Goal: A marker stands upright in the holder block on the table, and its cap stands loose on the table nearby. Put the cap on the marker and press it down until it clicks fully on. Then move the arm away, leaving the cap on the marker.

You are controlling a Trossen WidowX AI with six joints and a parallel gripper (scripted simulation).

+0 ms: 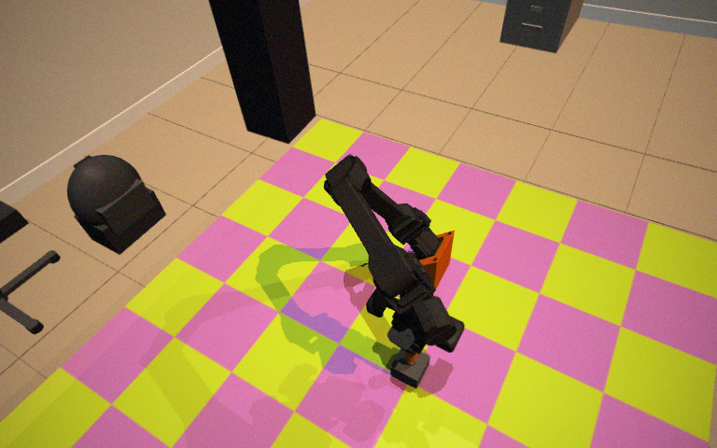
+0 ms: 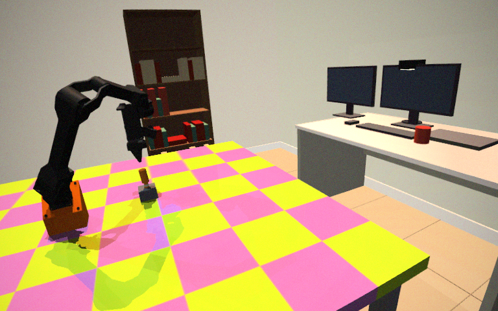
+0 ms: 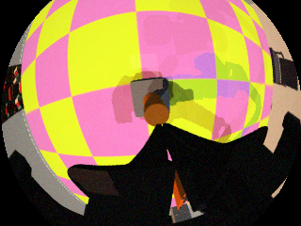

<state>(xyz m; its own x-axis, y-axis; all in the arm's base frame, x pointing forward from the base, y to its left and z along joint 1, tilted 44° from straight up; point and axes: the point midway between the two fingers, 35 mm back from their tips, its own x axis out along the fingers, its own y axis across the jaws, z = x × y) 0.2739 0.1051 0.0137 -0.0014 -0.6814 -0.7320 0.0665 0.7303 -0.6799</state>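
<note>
My gripper (image 2: 138, 158) hangs above the capped marker, fingers pressed together, empty | ext. view: orange cap (image 2: 143, 175) sits on marker in holder block (image 2: 147, 193), clear gap below my tips | top view: arm hides most of cap (image 1: 410, 357) | wrist view: cap top (image 3: 156, 113) just ahead of fingertips.
</note>
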